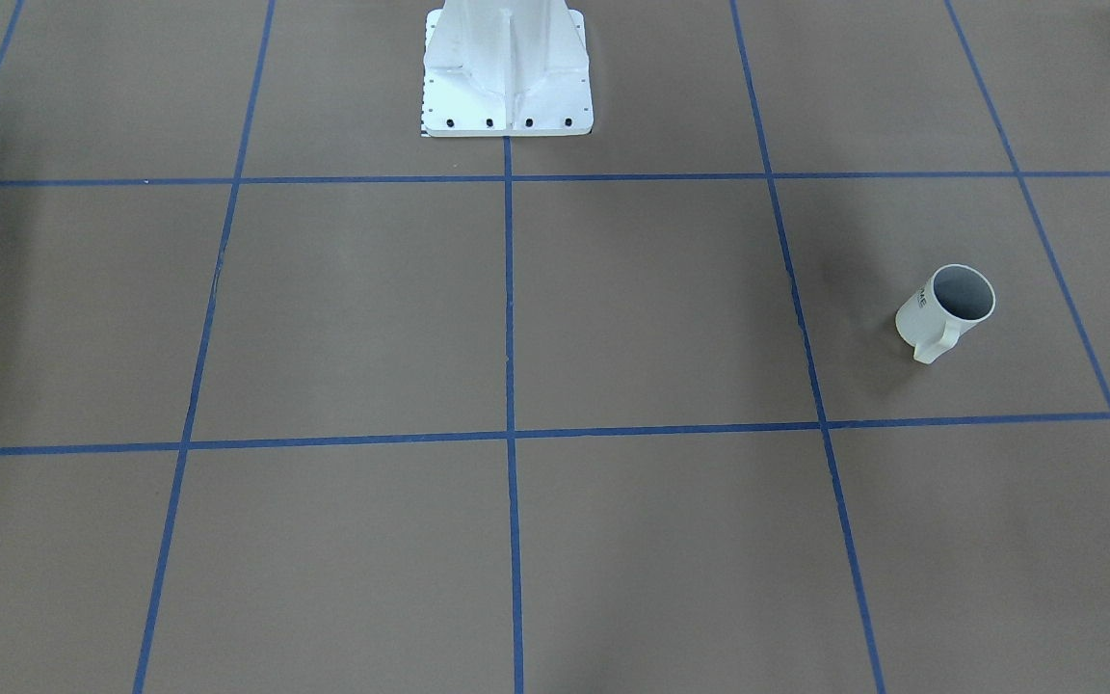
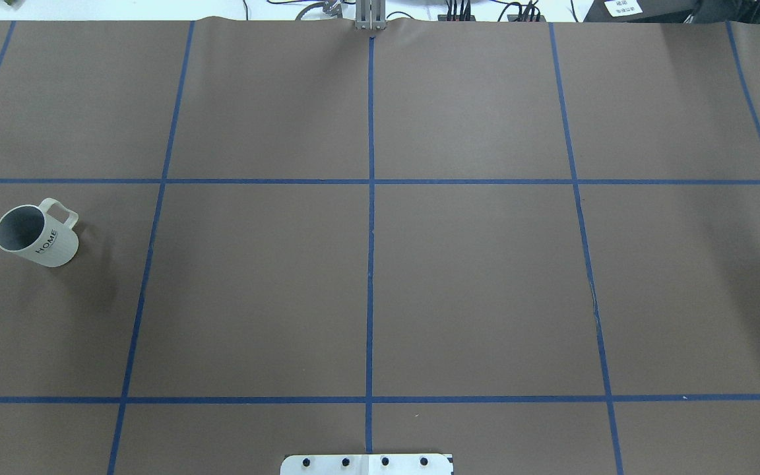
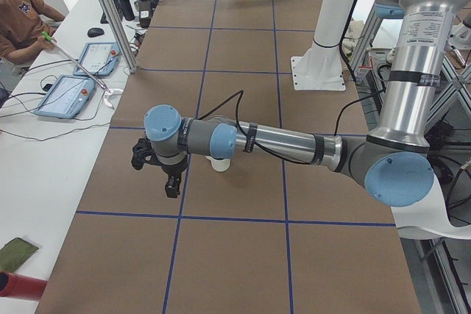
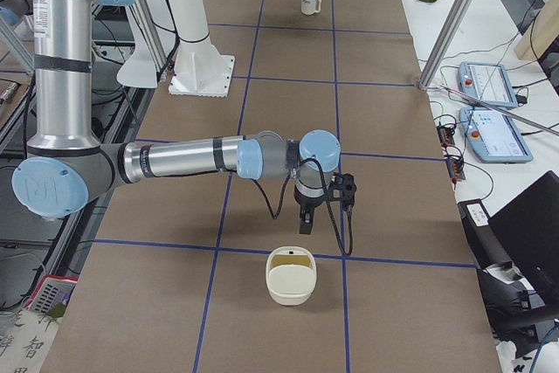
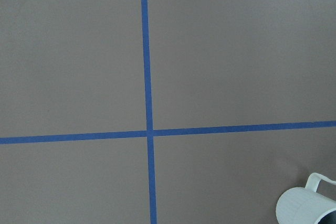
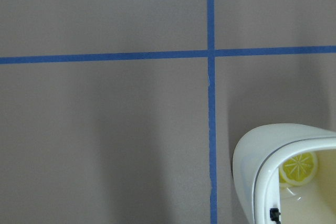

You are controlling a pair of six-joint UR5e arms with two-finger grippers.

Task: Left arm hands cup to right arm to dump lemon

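Observation:
The cup (image 2: 37, 234), a white mug lettered HOME, stands upright at the table's left end and also shows in the front view (image 1: 945, 310). Its inside looks plain grey; the lemon shows in the cream container. In the left side view the cup (image 3: 218, 165) peeks out below the left forearm, and my left gripper (image 3: 171, 187) hangs above the table beside it, pointing down. The left wrist view catches the cup (image 5: 305, 206) in its bottom right corner. My right gripper (image 4: 306, 221) hangs above the table's other end. Whether either gripper is open or shut I cannot tell.
A cream square container (image 4: 291, 275) sits just beyond the right gripper; a yellow citrus-slice shape (image 6: 298, 167) shows inside it. The white pedestal base (image 1: 507, 77) stands at the robot's side. A person (image 3: 18, 20) sits at a side table with tablets (image 3: 66, 95).

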